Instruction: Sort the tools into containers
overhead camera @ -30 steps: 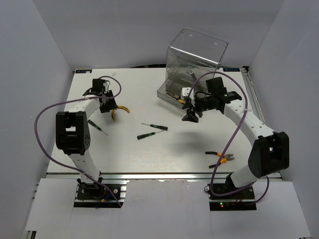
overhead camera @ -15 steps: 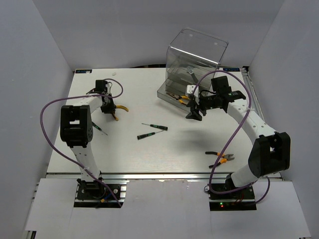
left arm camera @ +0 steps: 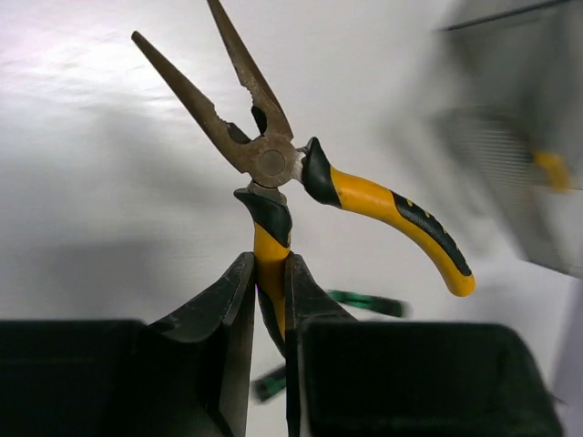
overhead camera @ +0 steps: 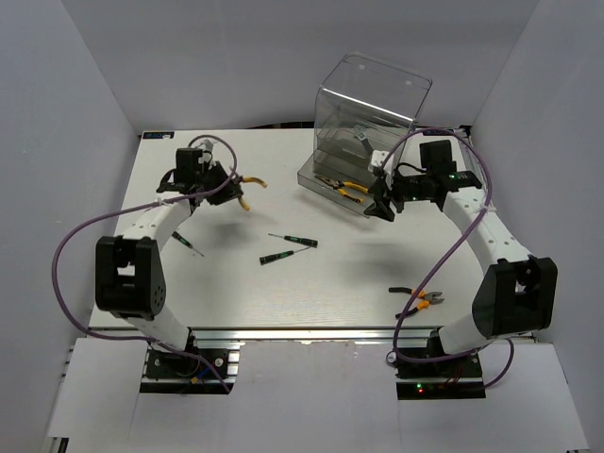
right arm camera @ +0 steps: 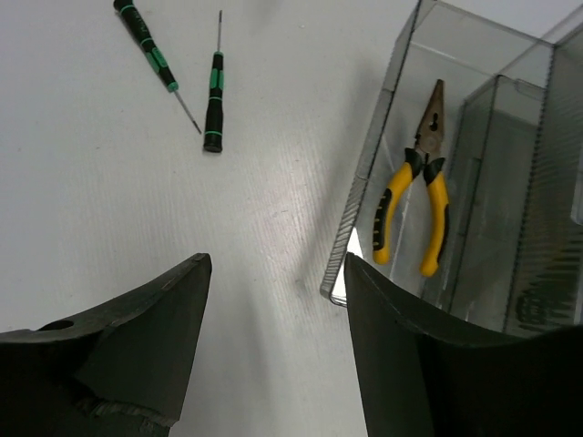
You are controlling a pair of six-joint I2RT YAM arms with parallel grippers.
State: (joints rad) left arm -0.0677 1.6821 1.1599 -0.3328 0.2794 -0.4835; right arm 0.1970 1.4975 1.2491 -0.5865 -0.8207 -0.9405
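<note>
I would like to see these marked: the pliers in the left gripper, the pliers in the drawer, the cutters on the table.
Held pliers (left arm camera: 271, 162): left wrist view, the pivot.
Drawer pliers (right arm camera: 390, 208): right wrist view, left yellow handle.
Cutters (overhead camera: 427, 300): top external view, near the pivot.

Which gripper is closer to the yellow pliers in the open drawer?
Right. The right gripper hovers beside the drawer with the yellow pliers; the left gripper, across the table, holds another pair.

Yellow-black handled pliers (left arm camera: 383, 205), black-green screwdrivers (right arm camera: 213, 96), smoky-grey clear drawer (right arm camera: 366, 177), purple cables (overhead camera: 60, 247)
</note>
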